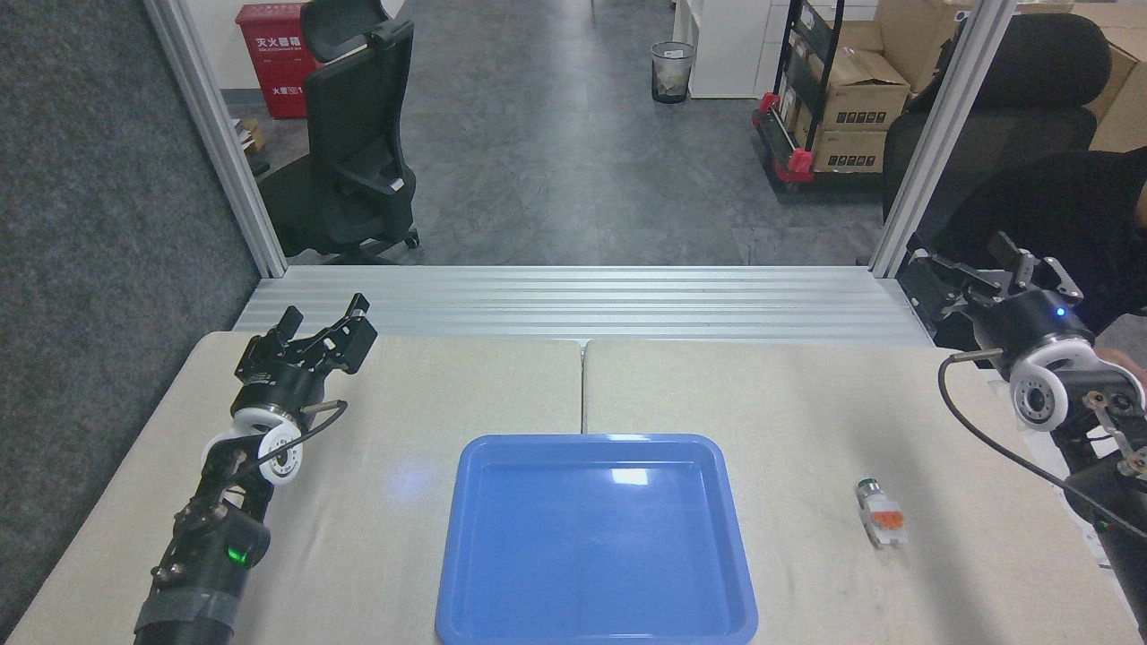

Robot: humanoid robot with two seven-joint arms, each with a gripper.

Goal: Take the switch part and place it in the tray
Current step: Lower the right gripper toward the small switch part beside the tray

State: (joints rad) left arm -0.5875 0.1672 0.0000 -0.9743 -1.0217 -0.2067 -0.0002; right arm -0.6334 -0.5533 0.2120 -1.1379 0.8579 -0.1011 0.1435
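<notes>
The switch part (881, 515) lies on the beige table to the right of the tray, with its round silver-green cap at the far end and orange tabs in the middle. The blue tray (591, 546) sits at the centre front of the table and holds nothing. My left gripper (324, 315) hovers over the table's far left corner, open, with nothing between its fingers. My right gripper (981, 260) is at the far right edge, above and well behind the switch part. Its fingers look spread and hold nothing.
A seam (582, 385) splits the table top into two halves behind the tray. A ribbed aluminium rail (582, 300) runs along the table's far edge between two upright posts. A person in dark clothing (1075, 215) sits right behind my right gripper.
</notes>
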